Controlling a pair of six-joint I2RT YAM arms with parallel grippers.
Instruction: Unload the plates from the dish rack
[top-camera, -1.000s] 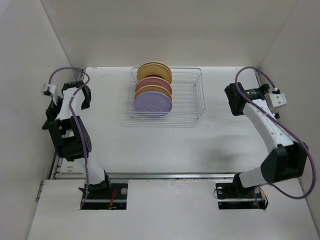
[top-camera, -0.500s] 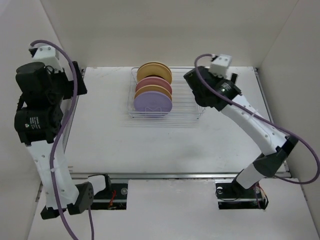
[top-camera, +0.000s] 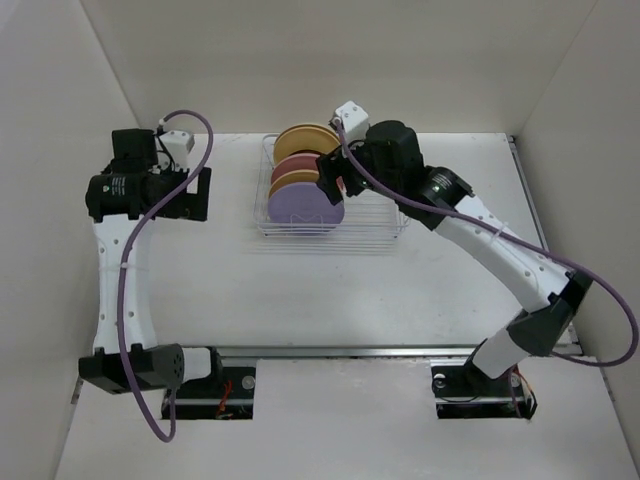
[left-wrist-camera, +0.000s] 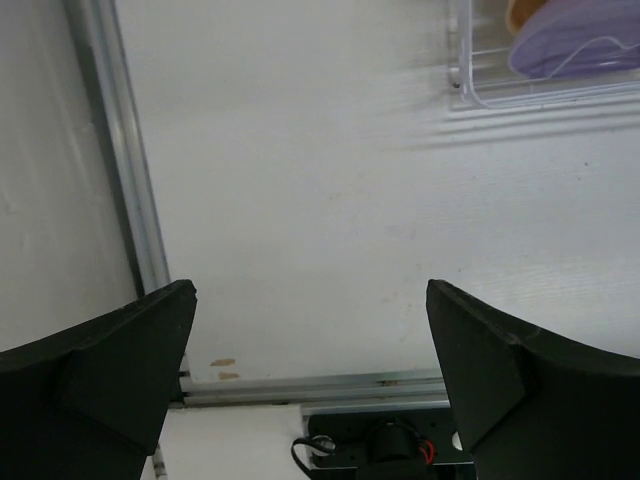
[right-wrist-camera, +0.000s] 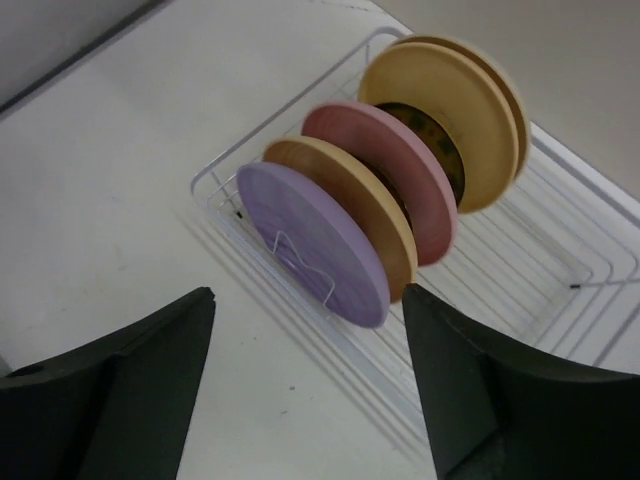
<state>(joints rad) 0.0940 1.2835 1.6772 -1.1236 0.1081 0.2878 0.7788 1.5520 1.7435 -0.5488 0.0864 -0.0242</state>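
The wire dish rack stands at the back middle of the table. Several plates stand upright in its left part: a lavender plate in front, then yellow, pink and yellow. In the right wrist view the lavender plate is nearest, then yellow, pink, a dark amber-brown plate and yellow ones. My right gripper is open and empty above the plates. My left gripper is open and empty left of the rack.
A metal rail runs along the table's left edge and another along the front edge. White walls close in the back and both sides. The rack's right part holds no plates.
My right arm has swung left from the right side to above the plates. My left arm has risen and moved right toward the rack. The plates have not moved.
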